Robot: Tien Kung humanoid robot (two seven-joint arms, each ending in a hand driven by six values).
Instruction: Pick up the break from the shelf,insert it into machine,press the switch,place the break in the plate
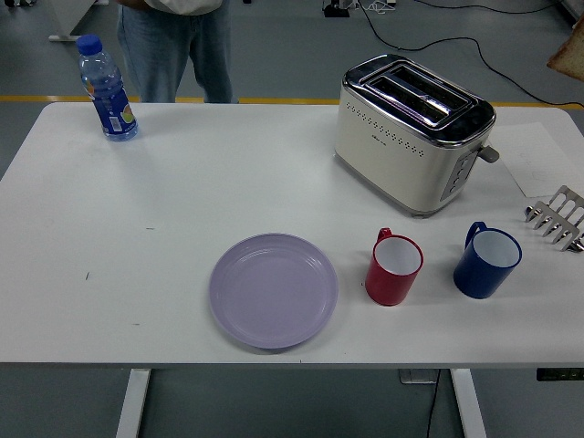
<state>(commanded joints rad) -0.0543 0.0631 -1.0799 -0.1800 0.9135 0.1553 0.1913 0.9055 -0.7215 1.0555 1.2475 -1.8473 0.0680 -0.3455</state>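
Plate point(273, 290): lavender, round, sitting on the white table point(182, 201) toward the near edge, showing nothing in it.

Red mug point(393, 268): standing upright just right of the plate, handle pointing away, white interior showing no contents.

Blue mug point(486, 261): standing upright right of the red mug and apart from it, white interior likewise showing no contents.

Toaster point(411, 133): cream body with chrome top, sitting behind the two mugs on the table's right half. Its two top slots are showing only dark openings, and its lever is sticking out at the right end.

Water bottle point(106, 88): clear with a blue cap and blue label, standing upright at the far left corner; how full it is being hard to judge.

Bread slice point(569, 53): only a brown corner is showing at the top right edge, raised well above the table and up to the right of the toaster. The rest is being cut off by the frame.

Rack point(557, 217): metal, sitting at the right edge of the table, partly cut off, with nothing showing between its visible wires.

Robot hands: neither is appearing in the head view, so what is holding the bread and how the fingers are set cannot be told.

Person point(175, 41): standing at the far side near the bottle, showing only jeans-clad legs, the hem of a light top and part of a hand at the top edge.
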